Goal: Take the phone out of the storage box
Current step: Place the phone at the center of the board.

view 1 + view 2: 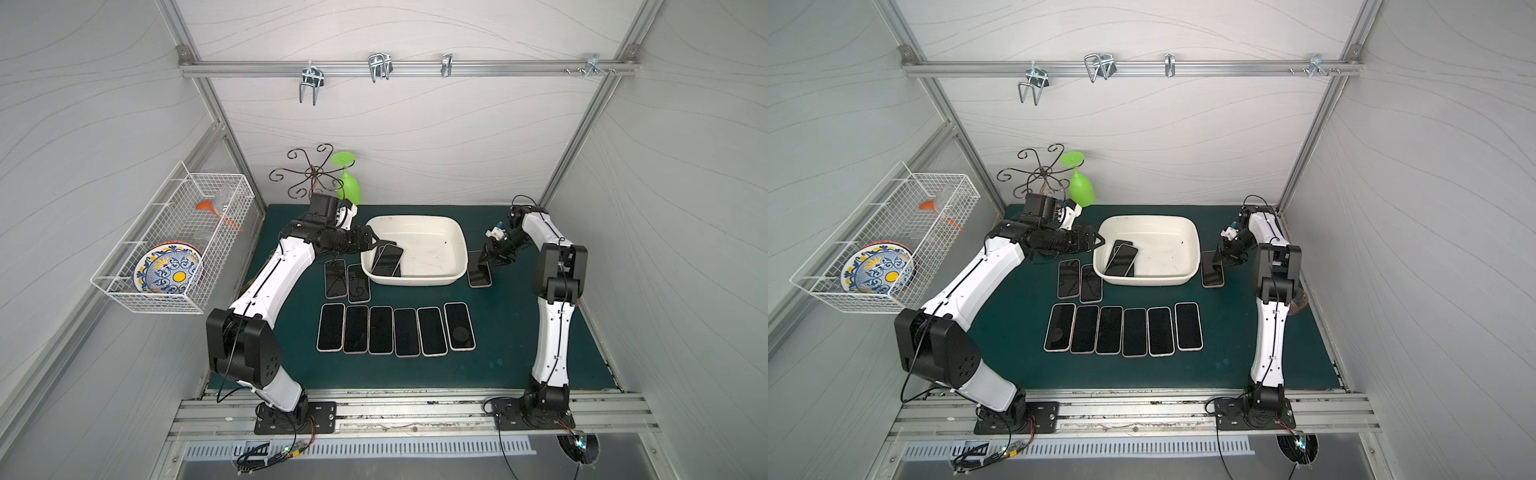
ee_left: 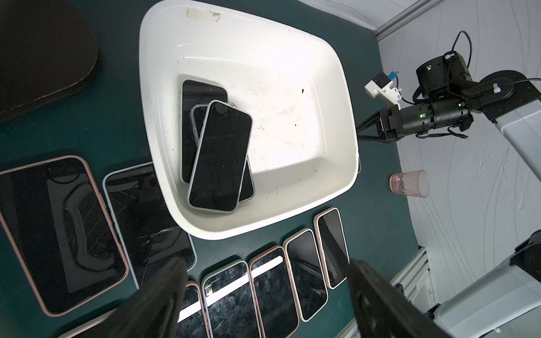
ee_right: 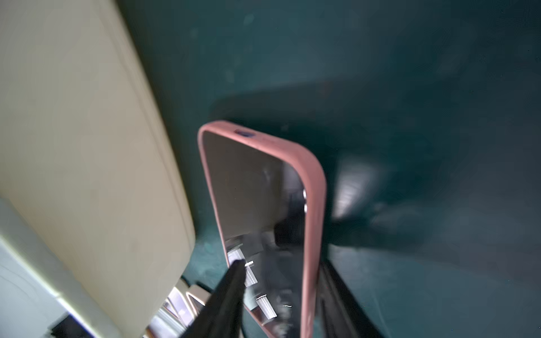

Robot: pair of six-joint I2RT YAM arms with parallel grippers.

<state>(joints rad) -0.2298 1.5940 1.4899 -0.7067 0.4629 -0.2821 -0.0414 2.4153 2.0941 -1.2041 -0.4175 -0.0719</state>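
Note:
The cream-white storage box (image 1: 415,281) (image 1: 1146,280) (image 2: 292,73) stands at the back of the green mat. Three dark phones lie stacked at its left end, the top phone (image 1: 388,259) (image 1: 1121,259) (image 2: 219,158) slanted across the others. My left gripper (image 1: 380,241) (image 1: 1100,240) (image 2: 265,263) hovers open over the box's left rim, holding nothing. Right of the box, a pink-cased phone (image 1: 481,278) (image 1: 1213,276) (image 3: 257,190) rests on the mat. My right gripper (image 1: 483,261) (image 1: 1217,259) (image 3: 281,272) sits at its far end, fingers apart on either side of it.
Several phones (image 1: 395,330) lie in a row across the mat's middle, and two more (image 1: 347,280) left of the box. A wire basket (image 1: 174,237) with a plate hangs on the left wall. A green glass (image 1: 348,183) hangs on a wire stand. A pink cup (image 2: 409,184) lies by the right arm.

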